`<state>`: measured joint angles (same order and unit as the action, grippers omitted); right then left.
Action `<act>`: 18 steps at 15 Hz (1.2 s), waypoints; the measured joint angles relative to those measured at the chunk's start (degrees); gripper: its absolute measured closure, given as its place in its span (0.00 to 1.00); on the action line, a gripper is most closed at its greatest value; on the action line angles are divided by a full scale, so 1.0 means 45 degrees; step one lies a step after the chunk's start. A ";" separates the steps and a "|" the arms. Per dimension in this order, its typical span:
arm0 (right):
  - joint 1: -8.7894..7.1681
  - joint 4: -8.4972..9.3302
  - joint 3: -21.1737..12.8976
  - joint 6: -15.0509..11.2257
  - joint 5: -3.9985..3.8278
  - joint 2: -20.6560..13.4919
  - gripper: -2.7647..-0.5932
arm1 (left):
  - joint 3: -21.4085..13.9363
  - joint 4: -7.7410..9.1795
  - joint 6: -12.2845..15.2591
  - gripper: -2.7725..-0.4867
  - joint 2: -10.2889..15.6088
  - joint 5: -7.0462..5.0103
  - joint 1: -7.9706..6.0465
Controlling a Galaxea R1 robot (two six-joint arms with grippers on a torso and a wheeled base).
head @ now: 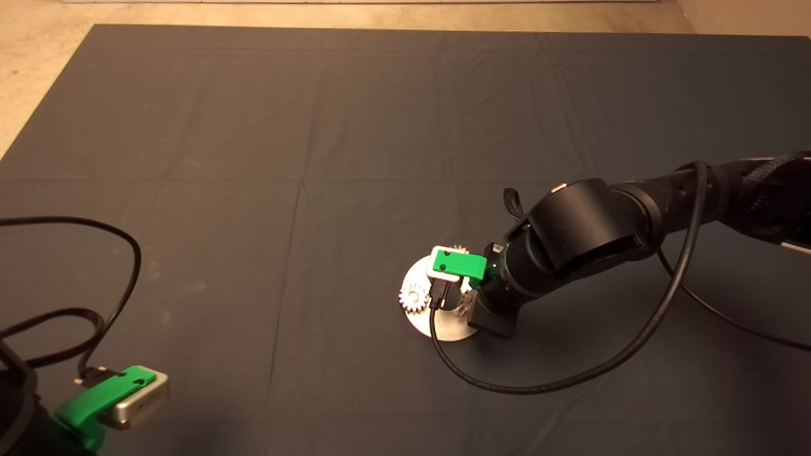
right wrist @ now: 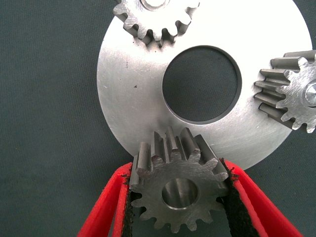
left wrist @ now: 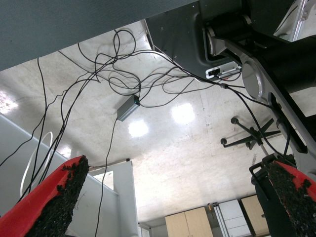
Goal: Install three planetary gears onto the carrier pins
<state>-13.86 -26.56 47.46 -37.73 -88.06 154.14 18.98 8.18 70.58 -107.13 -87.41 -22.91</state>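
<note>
The shiny round carrier disc (right wrist: 133, 74) with its large central hole lies on the dark mat; it also shows in the head view (head: 443, 330). Two planetary gears sit on it near the rim, one (right wrist: 155, 17) and another (right wrist: 294, 91), each with a pin end showing in its centre. My right gripper (right wrist: 178, 197) is shut on the third gear (right wrist: 175, 190), held flat at the disc's rim, its bore facing the camera. Whether a pin is in that bore I cannot tell. In the head view the right gripper (head: 466, 301) is over the disc. My left gripper (left wrist: 173, 197) is parked, open and empty.
A black cable (head: 570, 373) loops from the right arm across the mat in front of the disc. The left arm's cable (head: 95, 316) curls at the mat's left edge. The left wrist view shows floor, cables and an office chair base (left wrist: 252, 133).
</note>
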 joint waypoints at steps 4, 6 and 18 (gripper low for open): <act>0.0000 0.0005 0.0000 0.0000 0.0000 -0.0008 0.79 | 0.0000 0.0000 0.0000 0.07 -0.0002 0.0000 0.0000; 0.0000 0.0005 -0.0005 0.0000 0.0000 -0.0014 0.79 | 0.0000 0.0000 0.0000 0.07 -0.0001 0.0000 0.0000; 0.0187 0.0005 -0.0011 0.0002 -0.0005 -0.0049 0.79 | 0.0000 0.0000 0.0000 0.07 0.0000 0.0000 0.0000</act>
<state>-13.02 -26.54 47.41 -37.72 -88.09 153.92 18.98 8.18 70.58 -107.13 -87.41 -22.91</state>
